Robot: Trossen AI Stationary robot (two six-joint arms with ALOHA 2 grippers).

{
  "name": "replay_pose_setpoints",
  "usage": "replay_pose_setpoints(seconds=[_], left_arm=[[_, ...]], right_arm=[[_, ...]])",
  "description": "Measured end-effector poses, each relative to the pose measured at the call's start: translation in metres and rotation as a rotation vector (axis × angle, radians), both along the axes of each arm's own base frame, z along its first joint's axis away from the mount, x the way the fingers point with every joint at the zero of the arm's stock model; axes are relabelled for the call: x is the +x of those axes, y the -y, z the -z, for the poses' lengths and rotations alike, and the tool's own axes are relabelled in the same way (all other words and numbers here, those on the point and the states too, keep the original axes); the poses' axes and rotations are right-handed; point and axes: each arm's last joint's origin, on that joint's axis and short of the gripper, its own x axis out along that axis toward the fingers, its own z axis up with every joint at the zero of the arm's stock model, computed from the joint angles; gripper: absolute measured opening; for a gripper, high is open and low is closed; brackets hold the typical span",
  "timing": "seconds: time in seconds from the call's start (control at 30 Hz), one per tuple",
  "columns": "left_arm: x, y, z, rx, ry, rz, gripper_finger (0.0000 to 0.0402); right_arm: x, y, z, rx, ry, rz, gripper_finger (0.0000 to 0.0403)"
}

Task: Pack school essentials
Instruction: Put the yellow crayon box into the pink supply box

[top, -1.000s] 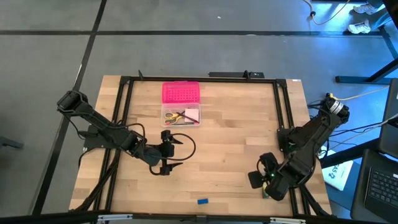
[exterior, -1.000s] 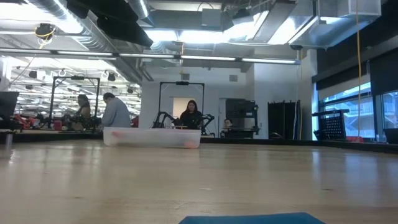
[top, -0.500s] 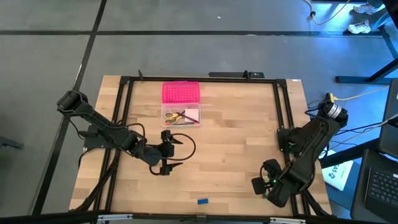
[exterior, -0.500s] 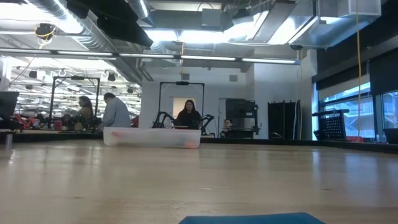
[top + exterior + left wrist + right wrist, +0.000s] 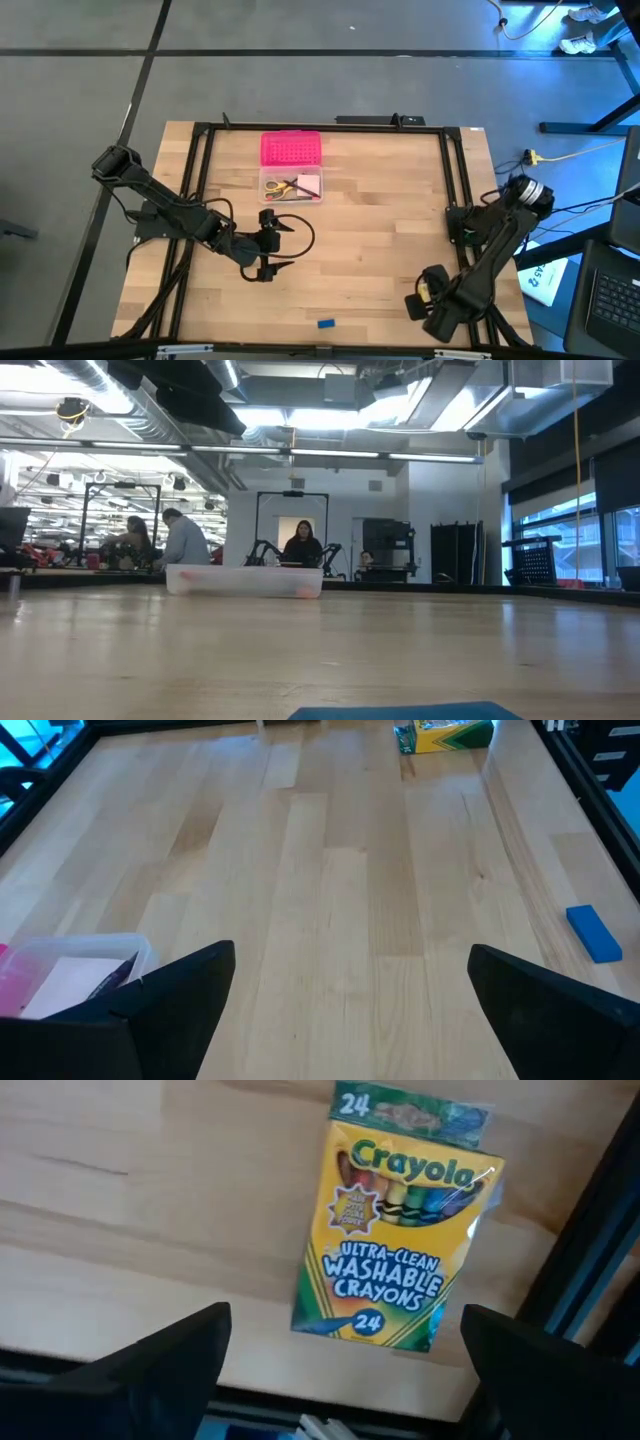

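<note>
I am hovering my right gripper point(image 5: 428, 300) low over the table's near right corner, its two fingers point(image 5: 160, 1355) spread wide with nothing between them. Straight ahead of those fingers the crayon box point(image 5: 400, 1230) is lying flat on the wood, printed face up. Its long axis is running away from my fingertips, with the green flap end pointing away from me and the bottom edge nearest my fingers; the box is tilting slightly off square to my grip. It is sitting just beside the black frame rail point(image 5: 590, 1230) at the table's edge, and I am not touching it.

My left gripper point(image 5: 268, 245) is waiting over the middle of the table, its jaws also standing apart and empty. Just behind it and toward the far edge, the clear plastic box point(image 5: 291, 187) is lying open, with the yellow-handled scissors point(image 5: 284, 186) and the pink square notepad point(image 5: 309, 185) inside; the scissors' long axis is running along the box's length. The pink lid point(image 5: 291, 148) is lying just beyond the box, touching its far side. The blue eraser point(image 5: 326, 323) is resting well forward of my left gripper, near the table's front edge, its long axis lying along that edge. From my left wrist I am seeing the same eraser point(image 5: 593, 933) and, farther off, the crayon box point(image 5: 445, 735).
</note>
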Motion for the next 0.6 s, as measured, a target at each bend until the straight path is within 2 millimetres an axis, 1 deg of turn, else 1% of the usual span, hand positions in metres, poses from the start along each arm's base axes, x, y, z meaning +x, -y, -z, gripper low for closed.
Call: replay_pose_setpoints(seconds=[0.27,0.5,0.6], left_arm=[[0.0,0.0,0.0,0.0,0.0,0.0,0.0396],[0.0,0.0,0.0,0.0,0.0,0.0,0.0396],[0.0,0.0,0.0,0.0,0.0,0.0,0.0396]], right_arm=[[0.001,-0.003,0.013,-0.037,-0.044,-0.005,0.0396],[-0.002,-0.002,0.017,-0.061,-0.076,-0.011,0.0396],[-0.005,-0.002,0.027,-0.052,-0.065,-0.011,0.0396]])
